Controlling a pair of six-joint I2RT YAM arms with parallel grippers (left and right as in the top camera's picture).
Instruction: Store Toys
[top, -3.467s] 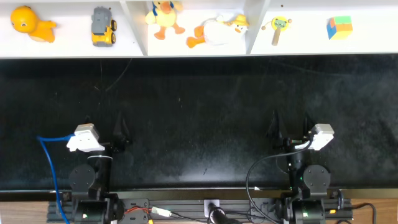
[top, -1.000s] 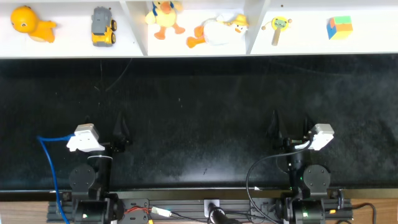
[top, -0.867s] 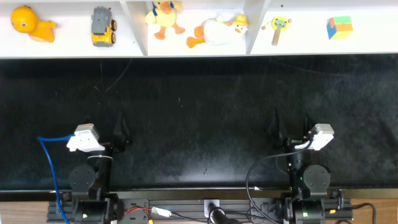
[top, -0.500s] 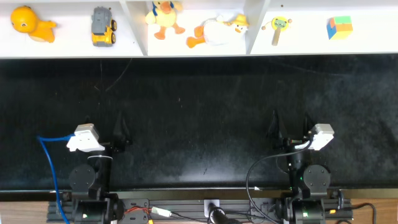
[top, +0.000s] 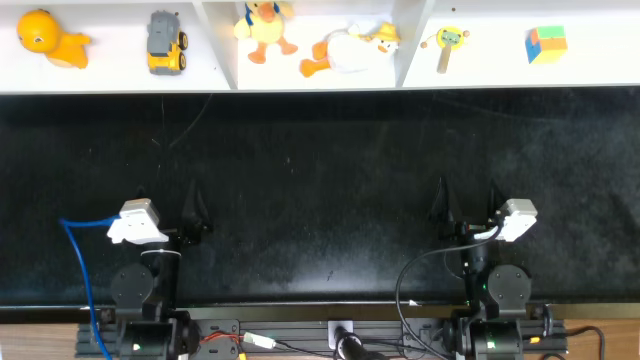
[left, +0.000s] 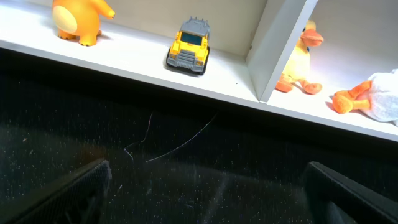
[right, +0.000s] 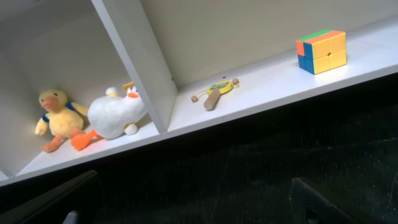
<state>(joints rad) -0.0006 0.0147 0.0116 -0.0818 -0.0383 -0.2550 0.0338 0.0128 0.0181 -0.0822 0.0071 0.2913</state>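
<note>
A white shelf runs along the far edge with three compartments. The left one holds an orange toy figure and a yellow truck. In the middle one are a yellow plush duck and a white plush goose. A wooden rattle and a colour cube sit in the right one. My left gripper and right gripper are held above the table near their bases, both open and holding nothing, far from the shelf. The left wrist view shows the truck. The cube appears in the right wrist view.
A black mat covers the table between the grippers and the shelf. A blue cable loops beside the left arm's base. White dividers separate the shelf compartments.
</note>
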